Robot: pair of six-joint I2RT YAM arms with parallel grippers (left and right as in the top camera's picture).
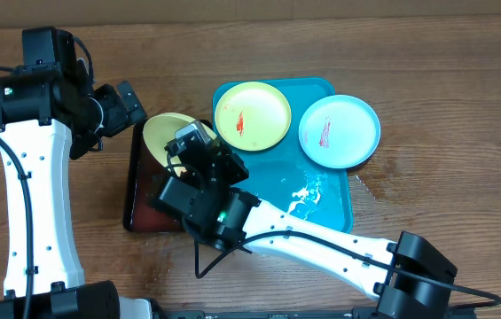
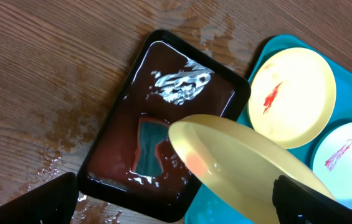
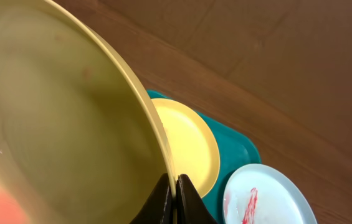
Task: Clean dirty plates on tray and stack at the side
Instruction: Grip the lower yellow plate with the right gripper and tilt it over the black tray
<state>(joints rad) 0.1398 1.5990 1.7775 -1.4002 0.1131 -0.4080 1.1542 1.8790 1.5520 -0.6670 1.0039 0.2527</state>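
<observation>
Counter (image 1: 463, 71) carries turquoise tray (image 1: 334, 199), with black tray (image 1: 135, 190) at its 9 o'clock. Smeared yellow plate (image 1: 252, 115) lies on turquoise tray, white-blue plate (image 1: 339, 131) at its 3 o'clock. Third plate (image 1: 166, 133) is tilted over black tray, rim pinched by right pincer (image 3: 176, 186), arm reaching from 5 o'clock. Left pincer (image 1: 135, 99) is spread, at the third plate's 10 o'clock.
</observation>
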